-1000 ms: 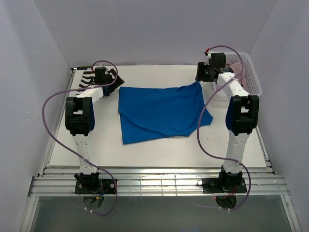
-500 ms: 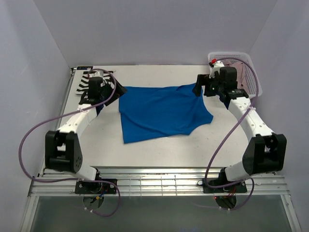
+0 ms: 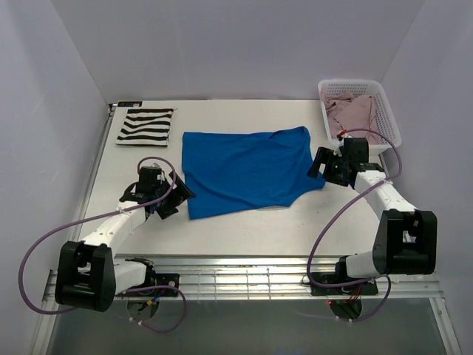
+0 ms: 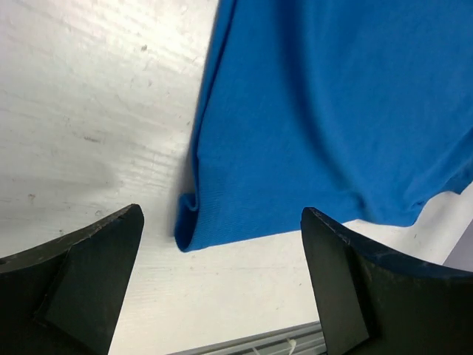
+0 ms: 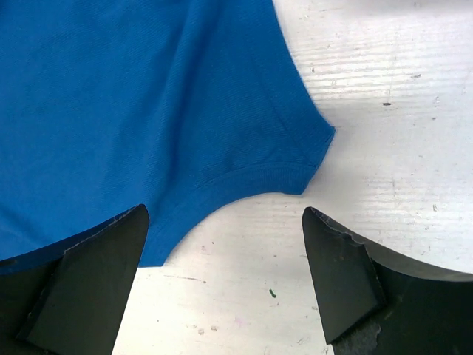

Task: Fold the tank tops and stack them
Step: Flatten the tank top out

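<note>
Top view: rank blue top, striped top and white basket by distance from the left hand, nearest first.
From the left hand:
1. Blue tank top: just to its right, spread mid-table.
2. Striped tank top: folded, far left corner.
3. White basket: far right corner, pink top inside.

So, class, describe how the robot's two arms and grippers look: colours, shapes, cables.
Left arm and right arm: white links, black joint housings, looping purple cables. Left gripper and right gripper: two dark wedge-shaped fingers each.

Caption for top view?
Left gripper and right gripper, open, flank blue top; striped top folded far-left, pink top in basket.
</note>
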Controlling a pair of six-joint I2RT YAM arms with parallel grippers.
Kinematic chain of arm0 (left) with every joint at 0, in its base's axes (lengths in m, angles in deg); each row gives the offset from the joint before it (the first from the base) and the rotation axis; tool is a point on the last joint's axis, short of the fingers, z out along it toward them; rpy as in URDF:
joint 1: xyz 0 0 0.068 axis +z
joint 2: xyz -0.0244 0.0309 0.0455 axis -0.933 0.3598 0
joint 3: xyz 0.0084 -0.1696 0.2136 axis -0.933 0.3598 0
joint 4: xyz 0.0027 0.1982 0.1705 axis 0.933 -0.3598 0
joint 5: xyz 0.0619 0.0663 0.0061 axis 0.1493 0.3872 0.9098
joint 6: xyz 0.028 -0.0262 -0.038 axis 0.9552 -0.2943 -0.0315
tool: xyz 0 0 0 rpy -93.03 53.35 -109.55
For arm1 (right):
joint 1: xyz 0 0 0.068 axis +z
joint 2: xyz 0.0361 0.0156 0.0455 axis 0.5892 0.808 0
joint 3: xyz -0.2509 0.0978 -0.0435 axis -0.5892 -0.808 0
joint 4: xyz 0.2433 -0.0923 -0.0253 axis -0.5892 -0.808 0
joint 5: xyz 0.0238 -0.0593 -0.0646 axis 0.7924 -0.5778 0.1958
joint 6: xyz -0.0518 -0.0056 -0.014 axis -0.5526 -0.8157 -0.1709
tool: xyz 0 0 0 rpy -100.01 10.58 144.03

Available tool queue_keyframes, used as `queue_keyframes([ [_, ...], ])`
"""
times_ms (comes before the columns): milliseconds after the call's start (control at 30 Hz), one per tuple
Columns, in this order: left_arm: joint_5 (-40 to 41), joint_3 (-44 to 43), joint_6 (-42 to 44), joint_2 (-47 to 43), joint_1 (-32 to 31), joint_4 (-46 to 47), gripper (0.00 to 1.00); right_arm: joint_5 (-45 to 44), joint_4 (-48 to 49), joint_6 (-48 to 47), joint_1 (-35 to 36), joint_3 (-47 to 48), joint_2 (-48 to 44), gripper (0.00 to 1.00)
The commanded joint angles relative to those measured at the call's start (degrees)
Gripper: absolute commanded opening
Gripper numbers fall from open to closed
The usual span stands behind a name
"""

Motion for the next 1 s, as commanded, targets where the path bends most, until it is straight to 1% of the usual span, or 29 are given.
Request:
queue_keyframes([
  [0,-3.8,1.8,-1.3,1.0,-0.6,-0.7,0.98,3.7,1.6,1.7,-0.9,-0.4,2.3,0.91],
  [33,-4.3,2.4,-1.3,1.8,-0.7,-0.3,0.98,5.9,2.0,1.5,-0.9,-1.0,2.7,0.90],
  [67,-4.5,3.1,-1.3,2.2,-0.8,0.8,0.97,6.2,2.3,1.4,-0.9,-1.4,3.0,0.90],
  [133,-4.8,4.6,-1.4,3.1,-1.0,2.1,0.93,4.7,2.3,1.7,-0.9,-2.0,3.5,0.90],
  [167,-4.8,4.8,-1.5,3.6,-1.0,3.3,0.88,4.4,2.3,1.7,-0.9,-1.9,4.2,0.90],
  [233,-5.4,4.8,-1.7,5.6,-1.1,5.5,0.83,3.0,2.3,1.7,-1.0,-1.6,4.9,0.90],
  [267,-5.8,4.8,-1.7,6.3,-1.2,6.2,0.77,2.3,2.2,2.0,-1.0,-1.2,5.5,0.90],
  [300,-6.0,4.6,-1.7,7.1,-1.5,6.6,0.75,0.7,2.1,2.8,-1.2,-1.1,5.6,0.90],
  [367,-6.3,4.2,-1.2,9.4,-1.8,7.0,0.73,-0.5,2.2,3.0,-1.5,-1.1,5.7,0.91],
  [467,-5.6,4.2,-0.8,11.2,-2.6,7.2,0.69,-3.7,2.0,3.4,-2.3,-1.2,5.3,0.91],
  [500,-5.7,4.2,-0.8,12.1,-2.9,7.3,0.61,-4.4,2.0,3.4,-3.4,-1.3,5.3,0.91],
  [567,-6.2,4.1,-0.1,12.7,-3.1,7.1,0.55,-4.6,2.0,3.5,-4.1,-1.5,5.4,0.92],
  [667,-6.0,4.7,-0.2,12.3,-3.5,4.8,0.55,-4.5,1.9,3.6,-4.8,-1.7,5.5,0.94],
  [833,-2.0,5.0,0.1,9.3,-4.0,-3.1,0.55,-4.9,1.9,3.4,-5.1,-1.9,5.4,0.94],
  [867,-1.5,5.1,0.2,8.8,-4.0,-3.6,0.55,-4.9,1.9,3.3,-5.1,-1.9,5.5,0.94],
  [933,-1.3,5.7,-0.2,7.7,-4.1,-3.6,0.49,-4.6,2.3,3.0,-5.1,-1.9,6.2,0.95],
  [967,-1.5,5.7,-0.3,7.7,-4.1,-3.4,0.39,-4.3,2.3,3.0,-5.1,-1.8,6.5,0.95],
])
